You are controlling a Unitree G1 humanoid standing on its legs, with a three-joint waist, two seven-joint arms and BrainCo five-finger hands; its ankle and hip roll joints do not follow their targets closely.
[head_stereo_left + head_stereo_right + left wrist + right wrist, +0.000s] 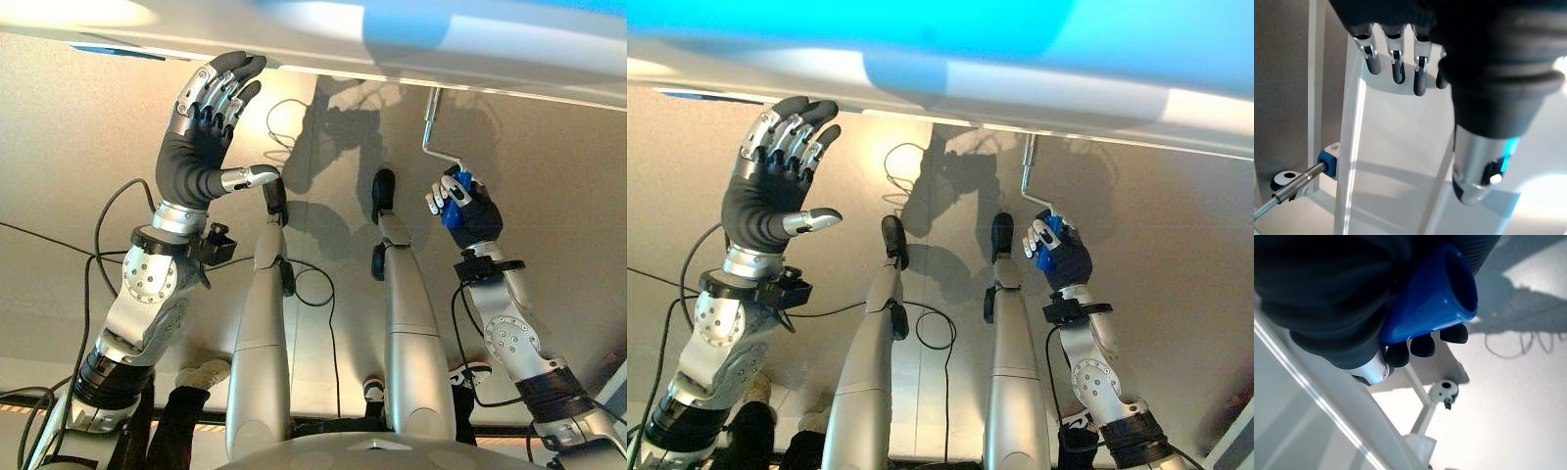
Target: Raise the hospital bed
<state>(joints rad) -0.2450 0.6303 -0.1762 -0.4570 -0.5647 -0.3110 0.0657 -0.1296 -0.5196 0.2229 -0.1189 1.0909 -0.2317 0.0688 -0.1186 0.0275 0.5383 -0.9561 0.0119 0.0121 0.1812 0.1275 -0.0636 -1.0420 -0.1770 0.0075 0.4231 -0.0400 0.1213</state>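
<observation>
The hospital bed's white foot end (411, 39) with a blue top spans the far edge of the eye views. A bent metal crank (431, 132) hangs from under it on the right, ending in a blue handle (456, 208). My right hand (468, 208) is shut on that blue handle (1430, 298), fingers curled round it in the right wrist view. My left hand (201, 132) is raised on the left, open, fingertips near the bed's lower edge (774, 93), holding nothing. The left wrist view shows its straight fingers (1396, 63) before the white bed frame (1352, 147).
The same crank's rod with a blue collar (1327, 161) and a white caster (1286, 178) show by the frame. Another caster (1444, 390) stands under the frame's leg. A person's shoes (201, 374) stand on the grey floor behind me.
</observation>
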